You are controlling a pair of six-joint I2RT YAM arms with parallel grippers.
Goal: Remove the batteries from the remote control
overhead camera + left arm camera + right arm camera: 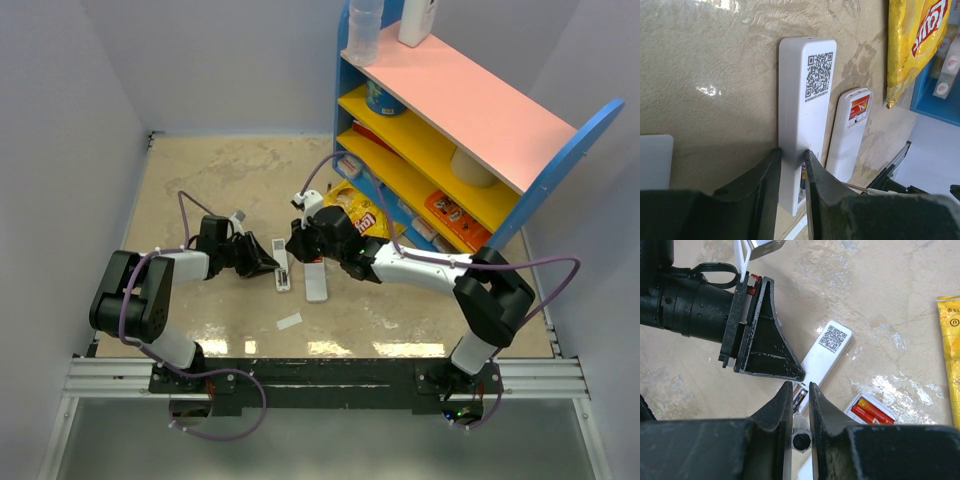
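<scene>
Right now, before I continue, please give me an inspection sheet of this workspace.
Surface: beige table, glossy patches.
Job's things: remote control, QR side showing; batteries, black/silvery, sit in its open end.
Clutter: chip bag; white scrap.
Grippers: left gripper shut on the remote control; right gripper shut on a grey stick.
Cables: purple cables loop from both arms.
Surroundings: blue shelf at right.

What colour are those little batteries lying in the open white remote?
The batteries are black and silvery, clearest in the right wrist view.
</scene>
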